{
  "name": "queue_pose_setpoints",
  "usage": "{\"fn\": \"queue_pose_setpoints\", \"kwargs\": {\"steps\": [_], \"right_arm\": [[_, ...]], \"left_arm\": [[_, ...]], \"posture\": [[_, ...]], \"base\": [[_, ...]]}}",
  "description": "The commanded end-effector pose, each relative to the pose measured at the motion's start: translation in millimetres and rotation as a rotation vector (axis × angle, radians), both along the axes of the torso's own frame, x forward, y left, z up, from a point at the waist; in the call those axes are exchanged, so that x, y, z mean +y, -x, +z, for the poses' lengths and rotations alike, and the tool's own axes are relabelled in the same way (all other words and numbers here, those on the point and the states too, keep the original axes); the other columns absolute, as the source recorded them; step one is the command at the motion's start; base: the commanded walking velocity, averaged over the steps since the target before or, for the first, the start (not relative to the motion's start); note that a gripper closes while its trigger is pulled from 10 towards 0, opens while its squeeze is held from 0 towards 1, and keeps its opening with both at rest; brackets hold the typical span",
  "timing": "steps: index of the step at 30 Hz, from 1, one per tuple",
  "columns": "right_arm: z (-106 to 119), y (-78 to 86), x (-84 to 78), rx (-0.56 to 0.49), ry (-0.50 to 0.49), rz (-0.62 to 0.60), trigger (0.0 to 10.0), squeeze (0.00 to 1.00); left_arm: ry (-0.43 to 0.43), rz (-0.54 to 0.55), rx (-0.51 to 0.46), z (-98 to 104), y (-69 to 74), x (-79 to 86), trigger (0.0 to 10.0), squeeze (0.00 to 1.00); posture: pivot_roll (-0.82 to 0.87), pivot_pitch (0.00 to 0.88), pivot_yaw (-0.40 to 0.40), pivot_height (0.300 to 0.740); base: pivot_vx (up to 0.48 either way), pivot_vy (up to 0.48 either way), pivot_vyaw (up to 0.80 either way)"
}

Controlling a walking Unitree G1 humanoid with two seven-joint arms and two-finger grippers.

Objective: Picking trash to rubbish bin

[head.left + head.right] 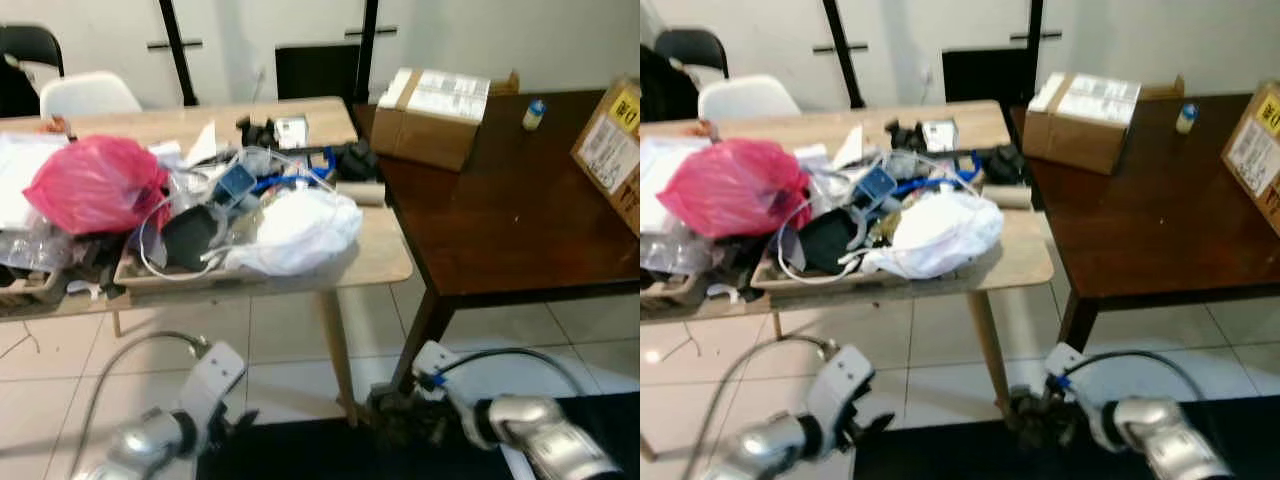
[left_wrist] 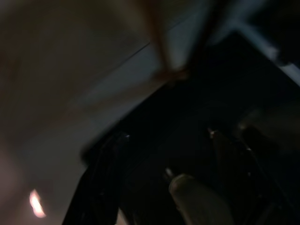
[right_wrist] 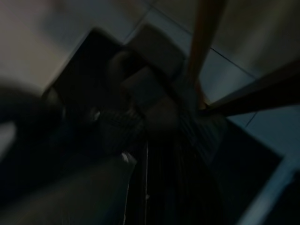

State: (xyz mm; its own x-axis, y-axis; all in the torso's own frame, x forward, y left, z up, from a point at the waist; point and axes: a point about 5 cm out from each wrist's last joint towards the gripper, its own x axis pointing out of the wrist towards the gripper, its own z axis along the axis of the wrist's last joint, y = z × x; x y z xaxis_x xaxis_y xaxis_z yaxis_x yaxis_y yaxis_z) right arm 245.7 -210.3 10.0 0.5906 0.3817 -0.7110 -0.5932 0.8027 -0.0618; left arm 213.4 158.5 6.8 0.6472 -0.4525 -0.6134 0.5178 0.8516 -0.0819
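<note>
- Two end effectors, left [image 1: 235, 425] and right [image 1: 400, 420], hang low; I cannot tell their state.
- Trash [image 1: 295, 230] sits tangled in wires [image 1: 150, 250] on the surface [image 1: 385, 262]; pulling could drag everything off.

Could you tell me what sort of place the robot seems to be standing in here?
Probably a workroom or home office: a light wooden table piled with a pink bag, cables and clutter, cardboard boxes on a dark table, and a tiled floor.
</note>
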Motion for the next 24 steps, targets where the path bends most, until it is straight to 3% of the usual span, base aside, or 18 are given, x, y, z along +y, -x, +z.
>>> {"fn": "queue_pose_setpoints", "kwargs": {"steps": [1, 4, 6, 7, 8, 9, 10, 12, 15, 19, 21, 24], "right_arm": [[-15, 1.7, -1.0, -0.033, 0.019, -0.175, 0.0, 0.00], [-27, 4.5, 8.4, -0.047, -0.037, -0.325, 0.0, 0.00], [-29, 5.4, 10.9, -0.046, -0.051, -0.358, 0.0, 0.00], [-39, 10.6, 14.6, -0.022, -0.057, -0.438, 0.0, 0.00], [-46, 16.0, 18.5, 0.010, -0.054, -0.479, 8.9, 0.00], [-51, 20.0, 21.3, 0.033, -0.052, -0.504, 8.9, 0.00], [-53, 22.1, 22.9, 0.045, -0.050, -0.516, 10.0, 0.00], [-57, 23.3, 25.3, 0.042, -0.027, -0.523, 10.0, 0.00], [-67, 28.2, 30.4, 0.051, 0.038, -0.544, 10.0, 0.00], [-68, 29.5, 30.4, 0.049, 0.039, -0.557, 10.0, 0.00], [-69, 29.3, 29.1, 0.043, 0.057, -0.556, 10.0, 0.00], [-69, 28.2, 26.9, 0.040, 0.070, -0.550, 10.0, 0.00]], "left_arm": [[-0.026, 0.214, 0.077, -22, 4.4, 14.5, 10.0, 0.00], [-0.044, 0.314, 0.082, -31, 2.4, 16.3, 10.0, 0.00], [-0.048, 0.329, 0.082, -32, 2.0, 16.5, 10.0, 0.00], [0.001, 0.360, 0.098, -34, 0.9, 12.9, 10.0, 0.00], [0.000, 0.334, 0.110, -36, 1.1, 9.9, 10.0, 0.00], [-0.005, 0.312, 0.118, -38, 1.5, 7.9, 10.0, 0.00], [-0.013, 0.296, 0.122, -39, 1.9, 6.9, 10.0, 0.00], [-0.035, 0.263, 0.131, -42, 3.4, 5.1, 10.0, 0.00], [-0.164, 0.121, 0.135, -55, 11.7, 5.6, 10.0, 0.00], [-0.146, 0.188, 0.127, -55, 7.8, 7.5, 10.0, 0.00], [-0.073, 0.293, 0.100, -49, -4.8, 3.3, 10.0, 0.00], [-0.050, 0.302, 0.086, -46, -10.5, -2.7, 10.0, 0.00]], "posture": [[0.01, 0.093, 0.025, 0.740], [0.00, 0.089, 0.022, 0.740], [0.00, 0.089, 0.022, 0.740], [0.01, 0.088, 0.022, 0.740], [0.00, 0.083, 0.026, 0.740], [0.00, 0.082, 0.027, 0.740], [0.00, 0.082, 0.027, 0.740], [0.00, 0.078, 0.028, 0.740], [-0.01, 0.074, 0.032, 0.740], [-0.02, 0.068, 0.031, 0.740], [-0.02, 0.065, 0.015, 0.740], [-0.02, 0.067, 0.005, 0.740]], "base": [[0.000, 0.000, 0.00], [0.000, 0.000, 0.00], [0.000, 0.000, 0.00], [0.000, 0.000, 0.00], [0.000, 0.000, 0.00], [0.000, 0.000, 0.00], [0.000, 0.000, 0.00], [0.000, 0.000, 0.00], [0.000, 0.000, 0.00], [0.000, 0.000, 0.00], [0.000, 0.000, 0.00], [0.000, -0.080, 0.00]]}}
